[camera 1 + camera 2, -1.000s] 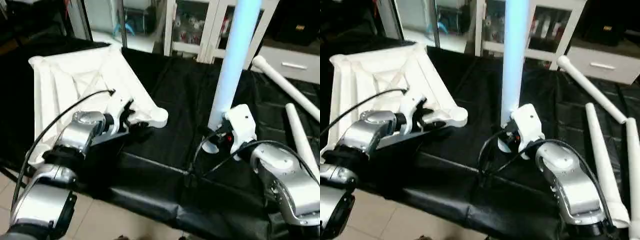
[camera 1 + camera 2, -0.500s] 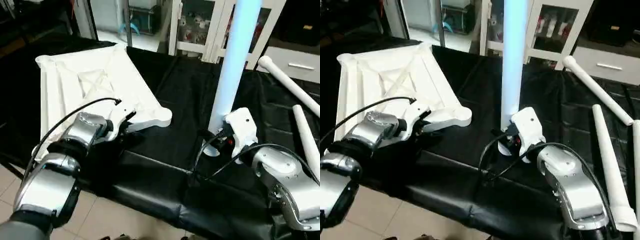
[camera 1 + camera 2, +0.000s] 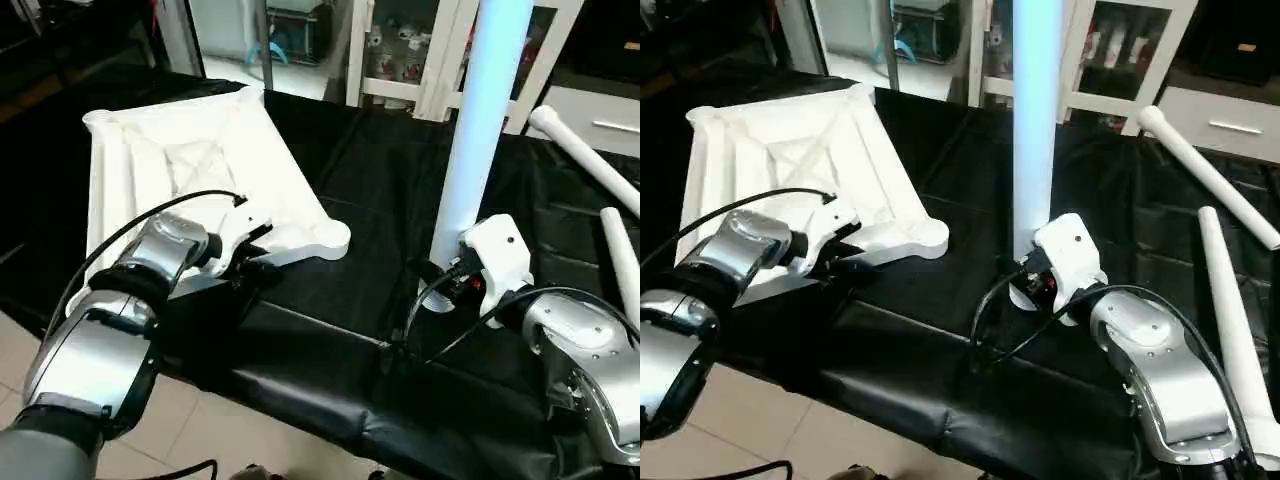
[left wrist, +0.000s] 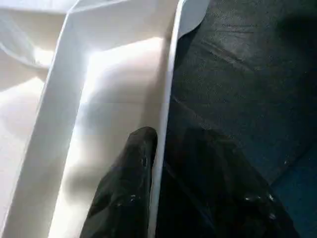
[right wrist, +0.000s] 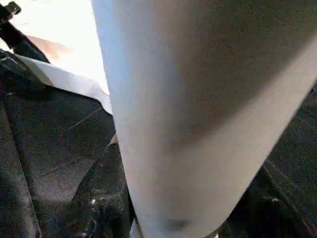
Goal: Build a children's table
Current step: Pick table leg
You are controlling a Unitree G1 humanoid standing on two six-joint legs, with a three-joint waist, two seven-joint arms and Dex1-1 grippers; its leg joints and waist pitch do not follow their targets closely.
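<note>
Meanwhile, a black-covered table (image 3: pixel 350 330) carried every part but one of the children's table. Largest among them, the white tabletop (image 3: pixel 190 170) lay upside down on the table's left half, its ribbed underside facing up and a round corner socket (image 3: pixel 328 238) pointing toward the middle. An upright leg (image 3: pixel 478 130) was held right of centre, its lower end above the black cover. Two spare legs (image 3: pixel 1210 185) lay flat at the far right, one angled across the back corner, the other running toward the front edge. The left gripper (image 4: pixel 157 148) straddled the tabletop's near rim, one black finger (image 4: pixel 130 183) inside the rib channel and the other outside against the cover, clamped across that thin wall. The right gripper (image 3: pixel 1032 283) was closed around the base of the upright leg, holding it vertical.
</note>
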